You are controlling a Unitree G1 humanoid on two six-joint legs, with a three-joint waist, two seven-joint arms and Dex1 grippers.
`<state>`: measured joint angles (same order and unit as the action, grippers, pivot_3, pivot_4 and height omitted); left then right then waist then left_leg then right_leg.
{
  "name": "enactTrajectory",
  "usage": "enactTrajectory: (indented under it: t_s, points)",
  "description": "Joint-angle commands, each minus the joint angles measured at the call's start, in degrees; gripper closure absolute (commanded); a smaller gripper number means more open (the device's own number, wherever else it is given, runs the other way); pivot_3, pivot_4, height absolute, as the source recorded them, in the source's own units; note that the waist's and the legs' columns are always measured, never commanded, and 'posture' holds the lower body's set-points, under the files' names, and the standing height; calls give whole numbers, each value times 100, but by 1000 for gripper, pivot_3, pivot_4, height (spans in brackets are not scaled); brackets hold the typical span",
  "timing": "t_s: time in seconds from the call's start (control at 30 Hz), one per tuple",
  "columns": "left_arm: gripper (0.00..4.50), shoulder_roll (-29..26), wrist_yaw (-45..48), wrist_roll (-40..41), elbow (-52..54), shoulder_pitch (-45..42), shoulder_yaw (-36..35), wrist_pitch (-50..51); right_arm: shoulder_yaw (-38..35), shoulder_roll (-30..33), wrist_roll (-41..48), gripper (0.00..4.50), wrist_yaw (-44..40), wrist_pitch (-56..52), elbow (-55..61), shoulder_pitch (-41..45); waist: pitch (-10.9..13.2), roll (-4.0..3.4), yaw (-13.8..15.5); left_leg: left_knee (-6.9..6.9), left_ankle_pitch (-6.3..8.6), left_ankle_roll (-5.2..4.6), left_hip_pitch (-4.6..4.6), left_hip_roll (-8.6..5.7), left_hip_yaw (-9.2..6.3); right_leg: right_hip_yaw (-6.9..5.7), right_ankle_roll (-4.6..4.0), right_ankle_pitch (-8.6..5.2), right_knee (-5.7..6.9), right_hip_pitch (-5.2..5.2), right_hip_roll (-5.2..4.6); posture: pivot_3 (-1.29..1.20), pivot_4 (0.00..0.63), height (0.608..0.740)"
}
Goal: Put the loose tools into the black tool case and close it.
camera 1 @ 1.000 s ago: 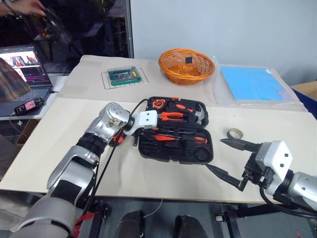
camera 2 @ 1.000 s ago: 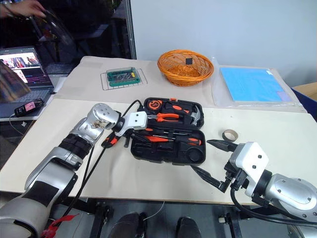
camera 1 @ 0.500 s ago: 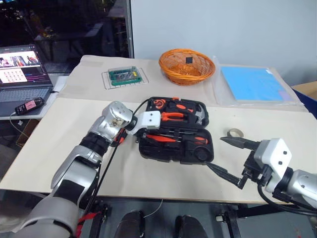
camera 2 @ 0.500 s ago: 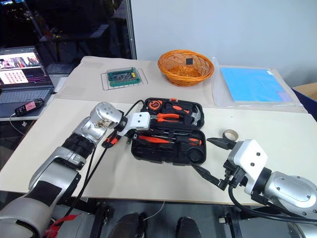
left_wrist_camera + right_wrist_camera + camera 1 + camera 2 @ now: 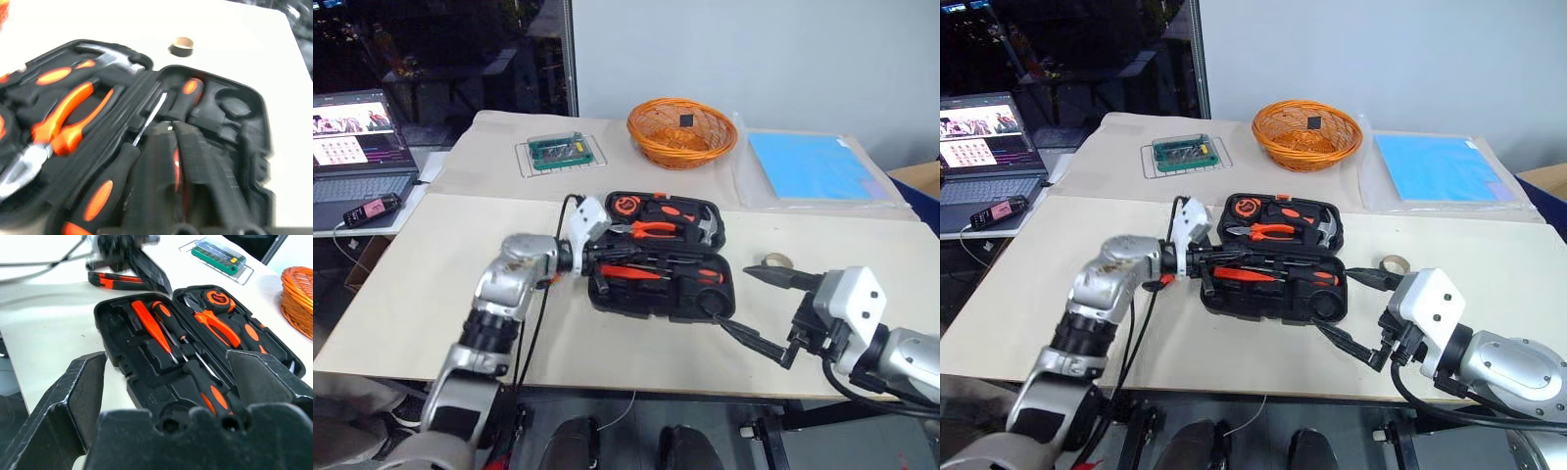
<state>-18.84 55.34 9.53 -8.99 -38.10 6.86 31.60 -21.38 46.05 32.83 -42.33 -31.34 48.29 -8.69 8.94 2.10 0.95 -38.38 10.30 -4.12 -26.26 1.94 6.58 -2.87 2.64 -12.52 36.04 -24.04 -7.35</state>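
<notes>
The black tool case (image 5: 658,294) lies open in the middle of the table. Its front half holds an all-orange screwdriver (image 5: 144,317) and two black-and-orange screwdrivers (image 5: 168,321). My left gripper (image 5: 171,128) is shut and hovers over the left end of that front half, pointing along it, with nothing visibly gripped. The orange-and-black utility knife (image 5: 115,280) lies on the table left of the case, beside my left forearm. The beige tape roll (image 5: 776,261) rests on the table right of the case. My right gripper (image 5: 736,302) stands wide open at the case's front right corner, empty.
Orange-handled pliers (image 5: 651,228) and a hammer (image 5: 705,227) fill the case's rear half. Behind stand an orange wicker basket (image 5: 682,129), a green box (image 5: 558,150) on a clear tray and a blue sheet (image 5: 813,164). A laptop (image 5: 357,147) sits far left.
My left gripper has risen and its wrist has rolled, so the gripper now points sideways along the case. A person's hand at the far left has gone. The right arm has kept still.
</notes>
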Motion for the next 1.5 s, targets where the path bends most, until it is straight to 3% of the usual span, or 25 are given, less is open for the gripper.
enactTrajectory:
  t_s: [0.03, 0.17, 0.23, 0.4, 0.5, 0.6, 0.7, 0.8, 0.9, 1.13, 1.23, 1.3, 1.4, 1.5]
  points:
    - [4484, -18, -562, -600, -141, 179, 577, -12, -73, 123, 74, 0, -15, -5, 21, 100, -2, -3, 1, -1, 0, 0, 4, -1, 1, 1, 1, 1, 0, 3, 0, 0, 150, 740]
    - [4484, -237, -506, -958, -156, 468, 1158, -39, -100, 186, 101, 0, -6, -65, 75, 102, -16, -17, 2, 0, 10, 15, 18, 1, 1, 1, -14, -5, -4, 1, 0, 0, 150, 740]
    - [4484, -254, -555, -908, -90, 533, 1123, -111, -110, 195, 121, 0, -3, -84, 88, 112, -32, -30, -10, 1, 21, 29, 25, 2, 1, 2, -33, -16, -6, 3, -2, 0, 150, 740]
    - [4484, 145, -913, 228, 657, 583, -232, -210, -23, 149, 174, 0, 6, -46, 86, 156, -50, -42, -24, 3, 28, 40, 45, 8, 4, 5, -32, -19, -6, 12, -6, 0, 150, 740]
    - [3740, 43, -1438, 540, 1161, 621, -970, 263, 40, 92, 257, 0, -16, 7, 82, 207, -44, -33, -32, 2, 27, 40, 30, 10, 5, 5, -30, -16, -3, 1, -6, 0, 150, 740]
    - [2710, -371, -2079, 346, 1814, 955, -1400, 1013, 146, 40, 333, 0, -62, 97, -23, 348, -45, -34, -50, 2, 18, 25, 21, 10, 7, 12, -24, 6, 1, 3, -2, 0, 150, 740]
    - [1633, -524, -2749, 35, 1958, 1188, -1467, 1549, 264, 13, 277, 0, -134, 180, -164, 439, -46, -36, -44, 4, 13, 16, 24, 6, 10, 16, -16, 3, -1, 4, -2, 0, 150, 740]
    - [588, -616, -2824, -41, 1835, 1231, -1191, 1788, 353, -9, 238, 0, -175, 255, -243, 489, -43, -32, 48, 4, 23, 31, 23, -2, 4, 11, -15, -6, -7, -8, -3, 0, 150, 740]
    - [588, -543, -2864, -32, 1569, 1209, -1012, 2015, 439, -5, 178, 0, -194, 334, -303, 538, -42, -30, 115, 3, 30, 43, 15, -3, 4, 8, -28, -7, -18, -10, -7, 0, 150, 740]
    - [2710, -581, -2703, 106, 1290, 1268, -972, 1815, 345, 64, 136, 0, -206, 361, -277, 447, -43, -32, 120, 9, 31, 44, 17, 2, 6, 6, -41, -2, -18, -14, -9, 0, 150, 740]
    - [2707, -296, -2369, 687, 1294, 981, -1530, 994, 294, 41, 141, 0, -156, 337, -207, 338, -42, -30, 126, 9, 31, 44, 16, 1, 7, 7, -41, -2, -21, -14, -12, 0, 150, 740]
    - [2707, -240, -1715, 1341, 1394, 662, -1687, 956, 220, 21, 185, 0, -127, 320, -141, 238, -38, -23, 140, 8, 31, 44, 11, 1, 7, 6, -40, -1, -24, -16, -16, 0, 150, 740]
    - [2707, -997, 178, 1650, 1785, 604, -652, 899, 65, 15, 226, 0, -148, 345, -60, 20, -33, -14, 136, 6, 31, 45, 4, 1, 6, -2, -42, 0, -25, -18, -15, 0, 150, 740]
    - [2707, -1392, 1094, 1363, 1590, 371, 158, 337, -176, 17, 298, 0, -204, 367, 7, -196, -48, -42, 116, 10, 38, 35, 7, -2, 20, 10, -40, -3, -35, -10, -15, 0, 150, 740]
